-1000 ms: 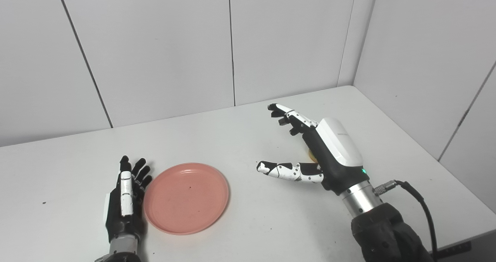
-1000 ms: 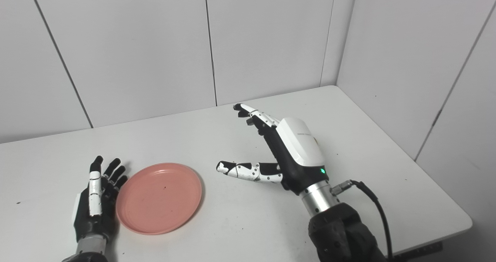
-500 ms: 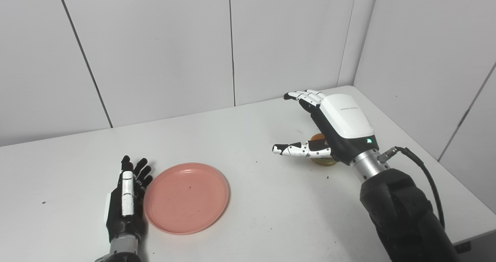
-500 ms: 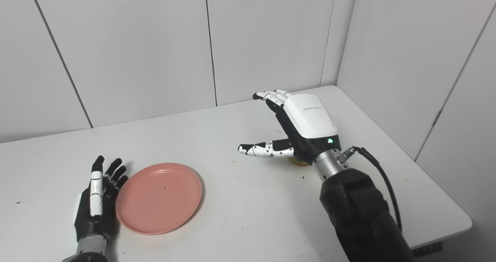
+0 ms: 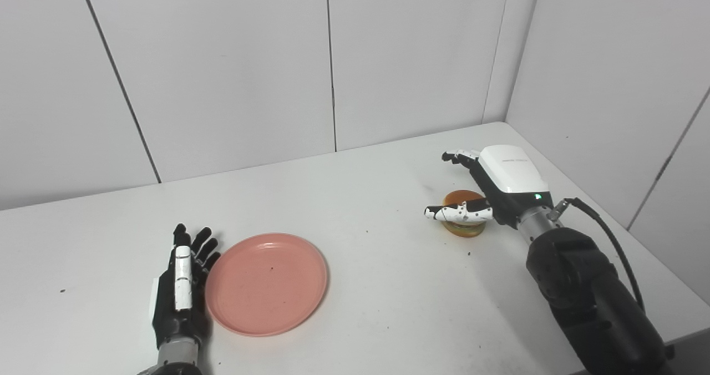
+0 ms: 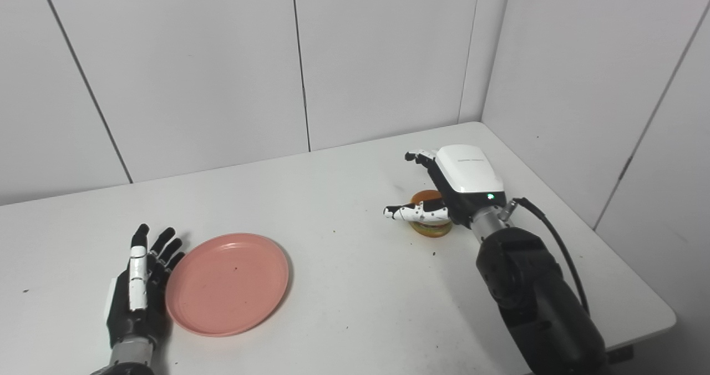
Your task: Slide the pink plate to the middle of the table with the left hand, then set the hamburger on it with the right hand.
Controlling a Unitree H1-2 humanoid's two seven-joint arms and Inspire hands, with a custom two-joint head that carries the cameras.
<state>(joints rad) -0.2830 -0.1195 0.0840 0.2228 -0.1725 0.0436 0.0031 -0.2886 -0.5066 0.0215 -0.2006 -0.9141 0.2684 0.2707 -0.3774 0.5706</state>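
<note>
At the left, near the table's (image 5: 388, 308) front edge, we see the left hand (image 5: 180, 286) upright on its edge with its fingers slightly curled and holding nothing; its inner side sits just beside, perhaps touching, the left rim of the pink plate (image 5: 266, 283). The plate rests left of the table's middle, toward the front edge, so we judge the slide not yet finished. Moving right, bare tabletop separates the plate from the hamburger (image 5: 463, 215), which sits well apart, near the table's right edge and closer to the back right corner. The right hand (image 5: 488, 189) is by far the nearer one. It hangs over and around the hamburger, open, with the thumb reaching across the bun's front face and the fingers extended behind it; we cannot tell whether either touches the bun. The hamburger lies in front of the palm, to its left, so the coming grasp turns on closing thumb and fingers across it. Compared with one second ago, the right hand has travelled from the table's middle toward the right edge and lowered over the hamburger; left hand and plate are unchanged.
</note>
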